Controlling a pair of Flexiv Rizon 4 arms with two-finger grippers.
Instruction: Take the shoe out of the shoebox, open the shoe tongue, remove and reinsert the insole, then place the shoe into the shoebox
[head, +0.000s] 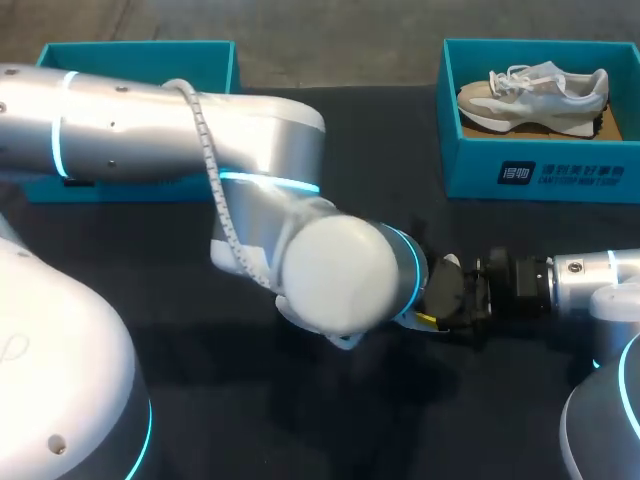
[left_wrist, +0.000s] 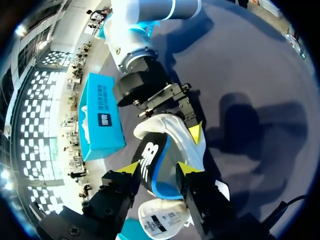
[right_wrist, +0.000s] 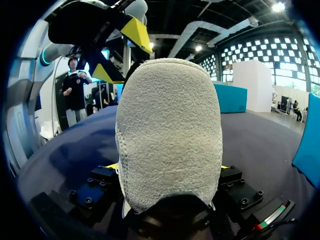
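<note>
Rough, napped grey suede covered the shoe (right_wrist: 170, 135) heel; the insole (left_wrist: 152, 167) looked smooth and black, while the left arm (head: 150, 130) shell gleamed glossy silver above a matt dark tablecloth (head: 300, 430) and matt teal cardboard shoebox (head: 540, 170)

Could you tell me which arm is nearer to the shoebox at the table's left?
Left. The left arm lies just in front of that shoebox; the right arm is far off at the table's right side.
</note>
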